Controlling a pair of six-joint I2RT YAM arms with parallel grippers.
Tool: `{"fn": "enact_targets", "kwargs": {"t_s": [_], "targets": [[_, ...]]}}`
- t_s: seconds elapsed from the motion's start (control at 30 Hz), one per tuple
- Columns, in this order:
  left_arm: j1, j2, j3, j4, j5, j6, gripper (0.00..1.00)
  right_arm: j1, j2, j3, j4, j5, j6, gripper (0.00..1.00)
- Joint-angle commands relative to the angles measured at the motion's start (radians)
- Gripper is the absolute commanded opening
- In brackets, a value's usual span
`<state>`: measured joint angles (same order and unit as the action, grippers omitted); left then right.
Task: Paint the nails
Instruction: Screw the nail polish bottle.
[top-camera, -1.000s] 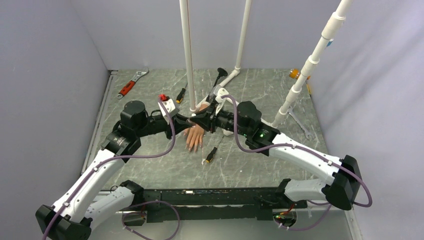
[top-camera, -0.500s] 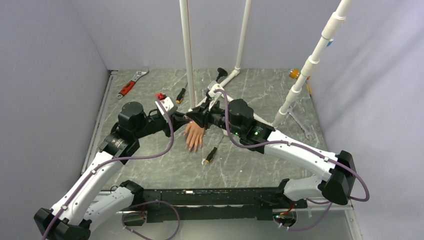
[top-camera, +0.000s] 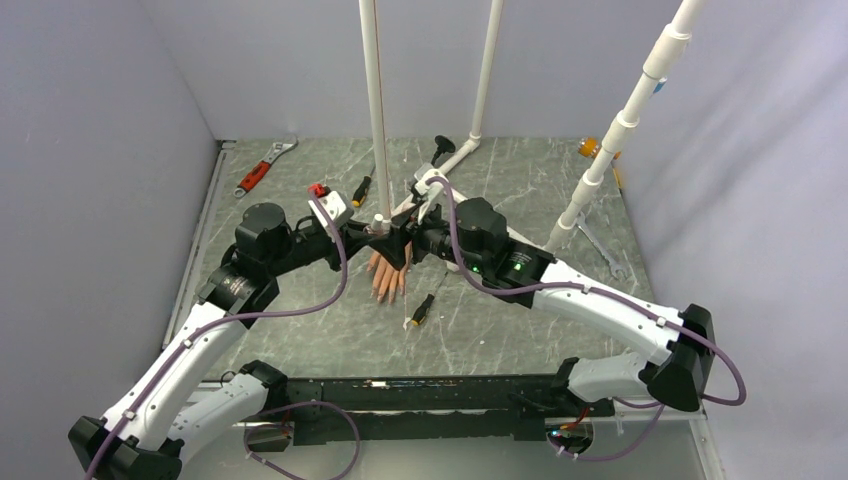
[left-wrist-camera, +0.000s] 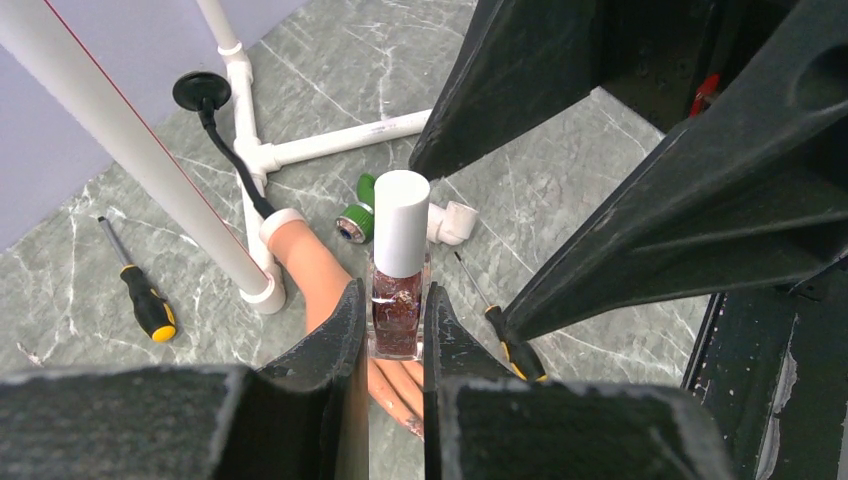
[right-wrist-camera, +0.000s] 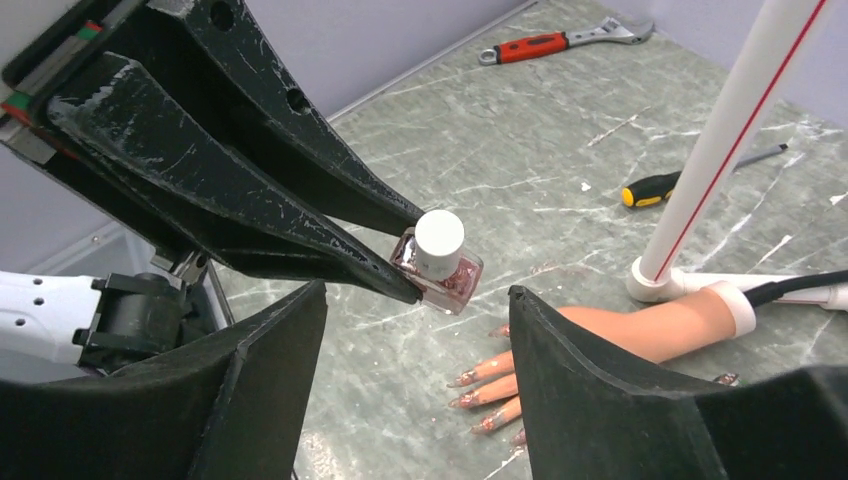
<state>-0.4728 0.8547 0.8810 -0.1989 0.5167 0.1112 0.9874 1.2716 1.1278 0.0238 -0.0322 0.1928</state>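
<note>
Top external view: right gripper (right-wrist-camera: 417, 290), a second ago nearly shut, has opened, its fingers spread around the polish bottle (left-wrist-camera: 398, 300) clamped in the left gripper (left-wrist-camera: 395, 320); the nails (right-wrist-camera: 465, 378) lie on the table below, pointing to 6 o'clock.

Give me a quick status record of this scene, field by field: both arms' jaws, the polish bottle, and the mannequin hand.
left gripper: jaws shut on the nail polish bottle
bottle position: in the air above the mannequin hand
cap: white, on the bottle
right gripper: jaws open, cap ahead between them, not gripped
mannequin hand: lying on the table, fingers stretched out
nails: pinkish, glittery
</note>
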Motion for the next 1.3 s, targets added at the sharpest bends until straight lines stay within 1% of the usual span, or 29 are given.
{"fn": "enact_targets", "kwargs": {"t_s": [0.0, 0.17, 0.27, 0.33, 0.4, 0.5, 0.53, 0.7, 1.07, 1.27], "targets": [[0.002, -0.006, 0.007, 0.055, -0.007, -0.001, 0.00, 0.002, -0.073, 0.012, -0.008, 0.023, -0.010, 0.70], [0.003, 0.002, 0.010, 0.052, 0.010, -0.002, 0.00, -0.003, -0.117, -0.006, -0.019, -0.006, -0.046, 0.70], [0.002, 0.001, 0.009, 0.058, 0.055, -0.006, 0.00, -0.050, -0.163, -0.052, -0.013, -0.071, -0.051, 0.68], [0.003, 0.003, 0.003, 0.073, 0.118, -0.011, 0.00, -0.124, -0.185, -0.073, 0.000, -0.167, -0.037, 0.67], [0.002, 0.018, 0.006, 0.078, 0.194, -0.010, 0.00, -0.180, -0.213, -0.103, 0.034, -0.310, -0.042, 0.67], [0.001, 0.052, 0.025, 0.068, 0.332, -0.008, 0.00, -0.218, -0.246, -0.148, 0.085, -0.466, -0.068, 0.67], [0.001, 0.059, 0.026, 0.072, 0.364, -0.012, 0.00, -0.224, -0.249, -0.154, 0.098, -0.504, -0.074, 0.67], [0.000, 0.078, 0.033, 0.066, 0.425, -0.008, 0.00, -0.231, -0.226, -0.157, 0.136, -0.626, -0.084, 0.64], [-0.003, 0.083, 0.037, 0.058, 0.466, 0.000, 0.00, -0.231, -0.175, -0.123, 0.140, -0.649, -0.093, 0.62], [-0.006, 0.088, 0.041, 0.050, 0.471, 0.004, 0.00, -0.231, -0.140, -0.112, 0.157, -0.678, -0.079, 0.56]]}}
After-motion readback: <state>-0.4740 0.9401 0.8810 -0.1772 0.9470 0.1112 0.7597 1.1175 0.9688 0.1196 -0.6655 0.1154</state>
